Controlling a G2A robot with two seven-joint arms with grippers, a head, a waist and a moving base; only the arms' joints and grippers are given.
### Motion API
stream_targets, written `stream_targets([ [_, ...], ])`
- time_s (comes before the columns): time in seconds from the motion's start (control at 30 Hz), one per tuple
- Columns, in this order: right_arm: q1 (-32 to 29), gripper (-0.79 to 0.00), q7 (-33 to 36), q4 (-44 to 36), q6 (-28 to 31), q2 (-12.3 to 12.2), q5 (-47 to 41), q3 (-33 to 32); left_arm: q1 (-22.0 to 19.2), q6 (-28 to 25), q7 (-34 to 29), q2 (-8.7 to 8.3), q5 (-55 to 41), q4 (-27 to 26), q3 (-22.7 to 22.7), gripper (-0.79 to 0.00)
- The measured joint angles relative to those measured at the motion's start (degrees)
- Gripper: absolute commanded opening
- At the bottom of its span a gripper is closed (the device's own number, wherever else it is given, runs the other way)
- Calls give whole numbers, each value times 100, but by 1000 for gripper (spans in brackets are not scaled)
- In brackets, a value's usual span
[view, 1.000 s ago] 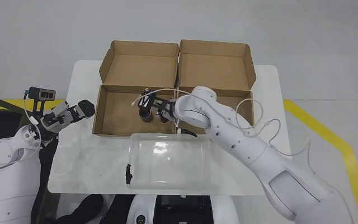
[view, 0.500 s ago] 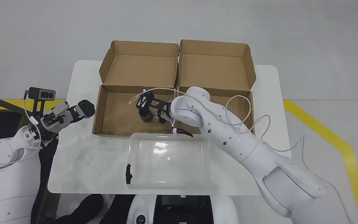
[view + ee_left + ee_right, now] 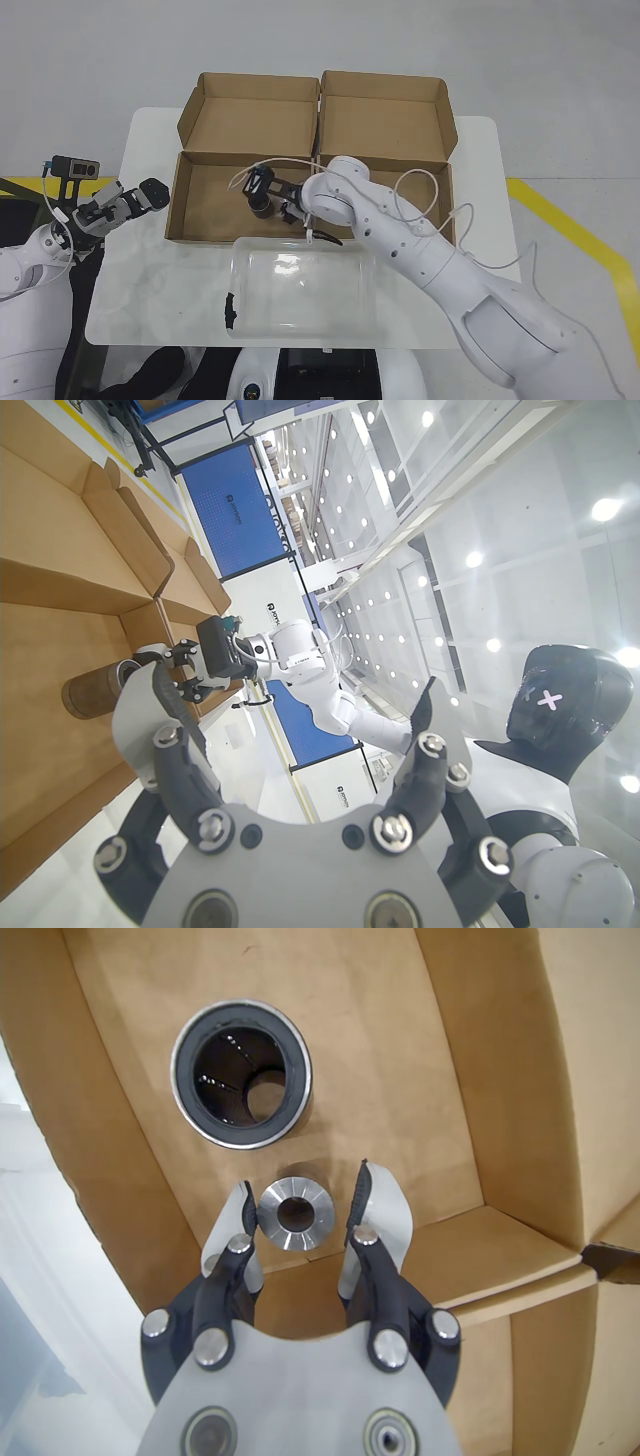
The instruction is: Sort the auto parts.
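A white table (image 3: 130, 290) carries three things. The left cardboard box (image 3: 210, 205) and the right cardboard box (image 3: 385, 125) stand side by side, touching, lids open. A clear plastic container (image 3: 300, 290) lies just beside them, at the near edge.

Looked like a factory hall or industrial test floor: high ceiling with rows of round lights (image 3: 472, 559), blue partition panels (image 3: 220, 510) upper left, yellow floor line (image 3: 560, 220) at right.

The left box (image 3: 205, 205) and right box (image 3: 385, 125) sit side by side on the worktop (image 3: 140, 290), a tub (image 3: 300, 290) just before them. In the left box stands a tube (image 3: 241, 1074), with a ring (image 3: 295, 1214) just right of it (toward the other box), between the right pincer's (image 3: 305, 1203) spread fingers.
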State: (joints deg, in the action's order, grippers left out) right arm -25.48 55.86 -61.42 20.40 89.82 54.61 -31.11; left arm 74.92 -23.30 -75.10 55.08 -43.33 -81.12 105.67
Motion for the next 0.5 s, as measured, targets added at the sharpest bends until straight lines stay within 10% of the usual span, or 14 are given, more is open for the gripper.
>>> stream_targets([
  [0.5, -330, -212, 339, -1269, -57, -125, 251, -377, 0, 0, 0, 0, 0, 0, 0, 0],
])
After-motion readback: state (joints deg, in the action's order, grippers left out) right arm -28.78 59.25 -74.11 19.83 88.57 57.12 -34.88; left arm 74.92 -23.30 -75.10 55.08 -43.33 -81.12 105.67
